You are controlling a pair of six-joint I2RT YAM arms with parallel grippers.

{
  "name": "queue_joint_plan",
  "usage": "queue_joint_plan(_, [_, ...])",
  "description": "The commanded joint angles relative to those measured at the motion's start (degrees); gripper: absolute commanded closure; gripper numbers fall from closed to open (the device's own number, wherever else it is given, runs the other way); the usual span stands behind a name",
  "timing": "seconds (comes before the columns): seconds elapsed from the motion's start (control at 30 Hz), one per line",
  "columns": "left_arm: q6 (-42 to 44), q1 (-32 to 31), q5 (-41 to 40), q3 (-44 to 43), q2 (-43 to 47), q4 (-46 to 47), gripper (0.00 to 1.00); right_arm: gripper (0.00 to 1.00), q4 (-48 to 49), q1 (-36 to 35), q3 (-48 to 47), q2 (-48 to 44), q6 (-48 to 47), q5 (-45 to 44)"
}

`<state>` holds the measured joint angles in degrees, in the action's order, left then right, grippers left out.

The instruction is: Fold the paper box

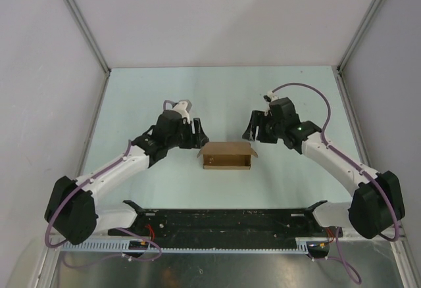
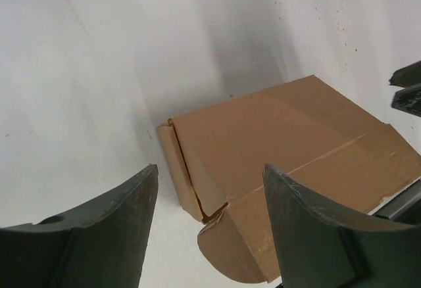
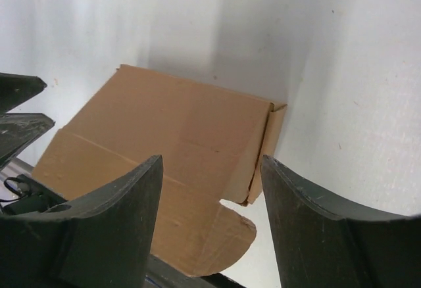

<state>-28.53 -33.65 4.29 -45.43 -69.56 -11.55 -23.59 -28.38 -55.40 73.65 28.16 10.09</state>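
Centrally on the tabletop [image 1: 223,94] lies the paper box [image 1: 227,156], long axis nine to three o'clock. The left end effector [image 1: 196,134] hovers at its ten o'clock, the right end effector [image 1: 253,130] at two; both wide, empty, equally near.

I am looking into a robotics lab test cell. A pale table [image 1: 223,91] sits boxed in by plain white wall panels [image 1: 39,71] set in bare aluminium posts [image 1: 80,20]. Two robot arms [image 1: 125,166] are bolted to a black mounting rail [image 1: 223,221] along the table's near edge. Purple cables [image 1: 306,85] loop loosely off the arms, left exposed.
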Motion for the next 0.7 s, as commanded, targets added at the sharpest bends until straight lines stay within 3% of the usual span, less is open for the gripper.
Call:
queue_joint_plan(0.0, [-1.08,-0.63,2.30,1.57,-1.01,4.78,0.30,0.35,1.01,-0.71,0.99,1.58,1.90,-2.53])
queue_joint_plan(0.67, [-1.52,-3.62,1.16,8.16,-2.95,8.04,0.32,0.37,1.62,-2.12,6.35,2.20,1.37,-4.02])
